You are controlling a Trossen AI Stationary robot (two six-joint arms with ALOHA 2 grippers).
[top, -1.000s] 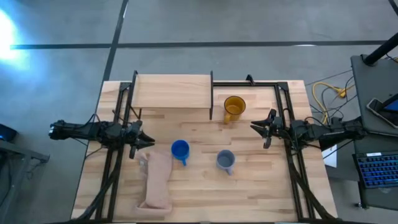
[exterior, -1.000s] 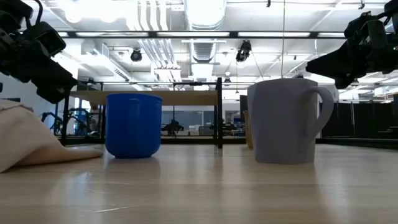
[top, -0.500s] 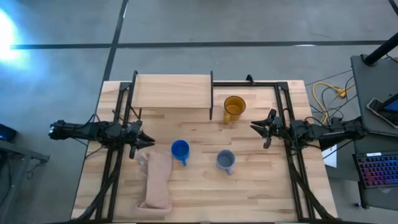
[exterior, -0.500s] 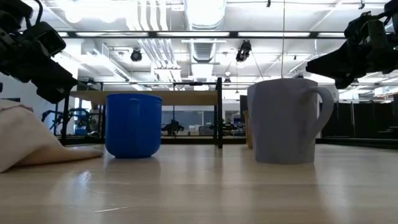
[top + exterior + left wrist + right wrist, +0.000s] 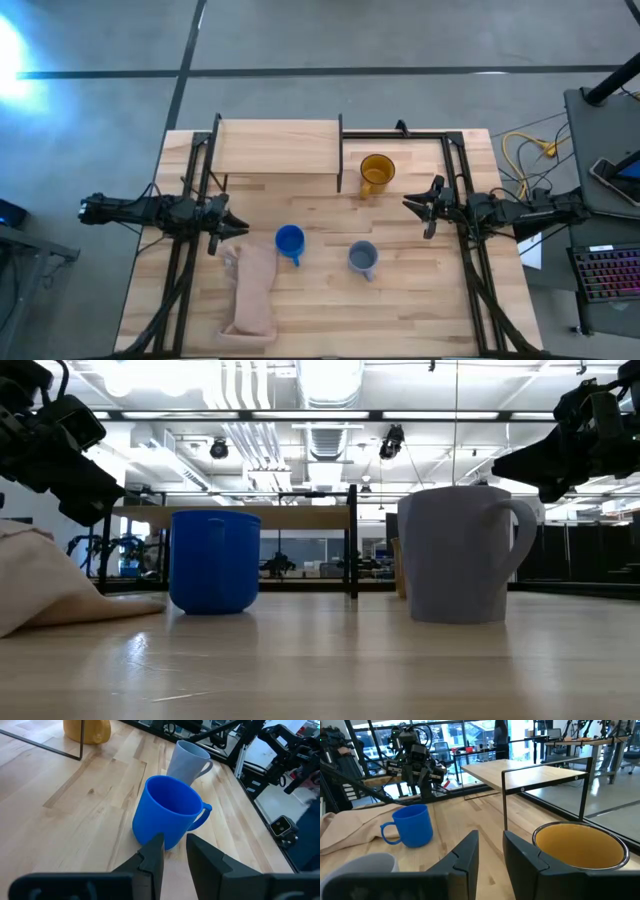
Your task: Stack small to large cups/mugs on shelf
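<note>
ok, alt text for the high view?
Three mugs stand on the table: blue mug, grey mug, yellow mug beside the bare shelf. Left gripper and right gripper hold nothing; a cloth lies beside the blue mug.

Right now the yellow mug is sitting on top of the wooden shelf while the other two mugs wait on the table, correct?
Not quite. The yellow mug stands on the table beside the shelf, not on it, as the high view shows. The blue mug and grey mug are on the table.
</note>
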